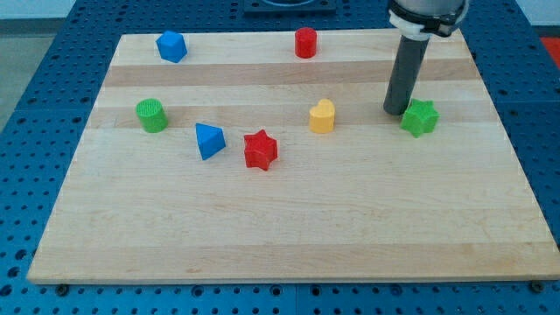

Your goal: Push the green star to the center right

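Observation:
The green star point(420, 117) lies on the wooden board point(289, 236) at the view's right, about mid-height. My tip point(395, 110) stands just to the left of the star, at its upper left edge, touching it or nearly so. The dark rod rises from there to the view's top.
A yellow heart-shaped block point(322, 116) lies left of my tip. A red star point(260, 150) and a blue triangle point(208, 141) lie near the middle. A green cylinder point(151, 115) is at the left. A blue block point(171, 46) and a red cylinder point(304, 42) lie near the top edge.

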`<act>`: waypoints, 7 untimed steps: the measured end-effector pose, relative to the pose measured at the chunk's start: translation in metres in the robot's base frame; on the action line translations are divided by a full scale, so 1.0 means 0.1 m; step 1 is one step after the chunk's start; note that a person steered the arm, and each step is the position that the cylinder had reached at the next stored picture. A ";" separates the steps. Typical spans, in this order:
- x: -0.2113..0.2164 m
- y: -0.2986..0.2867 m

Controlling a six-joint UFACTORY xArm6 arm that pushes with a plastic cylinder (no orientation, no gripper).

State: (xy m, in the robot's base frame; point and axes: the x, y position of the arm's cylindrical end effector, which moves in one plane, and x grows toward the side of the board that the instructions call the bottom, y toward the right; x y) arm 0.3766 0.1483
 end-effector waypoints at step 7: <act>0.24 -0.07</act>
